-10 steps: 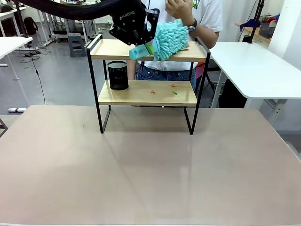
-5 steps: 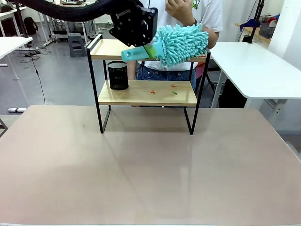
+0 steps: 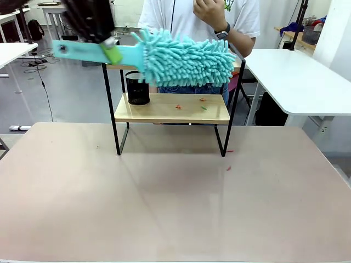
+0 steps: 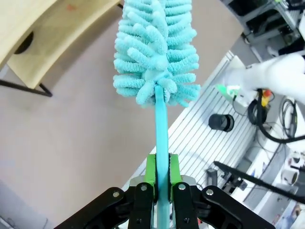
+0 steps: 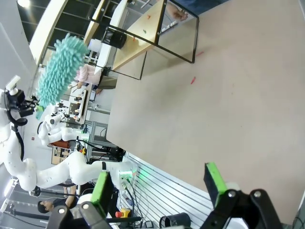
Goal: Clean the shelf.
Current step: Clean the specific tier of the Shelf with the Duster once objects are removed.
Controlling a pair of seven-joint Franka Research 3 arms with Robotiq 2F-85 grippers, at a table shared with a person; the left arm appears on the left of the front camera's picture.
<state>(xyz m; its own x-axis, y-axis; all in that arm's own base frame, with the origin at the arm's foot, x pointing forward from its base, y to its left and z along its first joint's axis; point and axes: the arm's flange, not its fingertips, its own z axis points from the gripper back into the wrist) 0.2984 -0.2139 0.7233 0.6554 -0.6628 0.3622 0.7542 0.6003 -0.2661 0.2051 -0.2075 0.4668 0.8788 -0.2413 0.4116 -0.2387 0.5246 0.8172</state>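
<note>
My front camera gives me the one shelf at the middle of the table's far edge. One black cup sits at the left end of its lower board, three scraps lie on that board, and two red bits lie on the table by its right front leg. My left wrist camera sharpens what the front blurs: the left gripper has its green pads clamped on the flat handle of the one fluffy blue duster. My right wrist camera adds the right gripper, fingers spread wide around nothing.
</note>
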